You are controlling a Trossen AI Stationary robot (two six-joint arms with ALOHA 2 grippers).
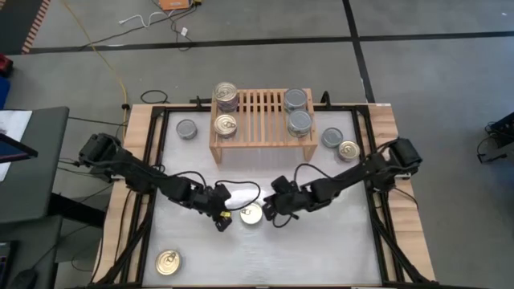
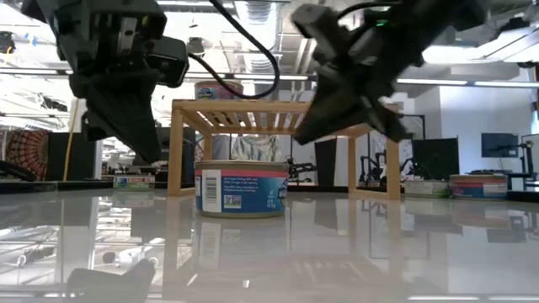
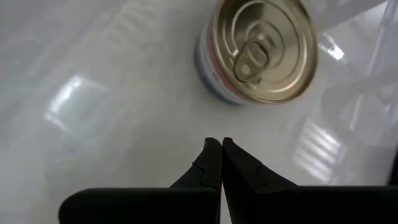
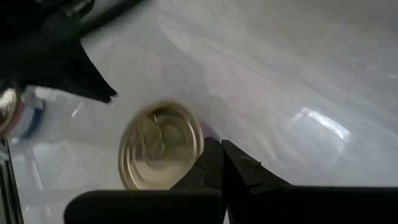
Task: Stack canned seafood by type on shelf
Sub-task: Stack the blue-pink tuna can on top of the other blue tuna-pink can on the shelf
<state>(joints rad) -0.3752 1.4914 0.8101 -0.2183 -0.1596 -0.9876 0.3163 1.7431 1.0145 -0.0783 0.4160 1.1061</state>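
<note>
A gold-topped can (image 1: 251, 214) (image 3: 261, 50) (image 4: 161, 146) stands on its base in the middle of the white table, showing a blue and pink label in the low view (image 2: 240, 189). My left gripper (image 1: 223, 221) (image 3: 219, 144) is shut just to the can's left. My right gripper (image 1: 273, 217) (image 4: 219, 144) is shut just to its right, tips a little above its rim. Neither touches it. The wooden shelf (image 1: 261, 140) stands at the far side, with gold-topped cans (image 1: 226, 94) (image 1: 225, 125) on its left part and silver-topped cans (image 1: 295, 99) (image 1: 299, 122) on its right.
Loose cans stand on the table: a silver one (image 1: 186, 128) left of the shelf, a silver one (image 1: 332, 137) and a gold one (image 1: 348, 150) to its right, and a gold one (image 1: 168, 262) at the near left. Free table lies near the front edge.
</note>
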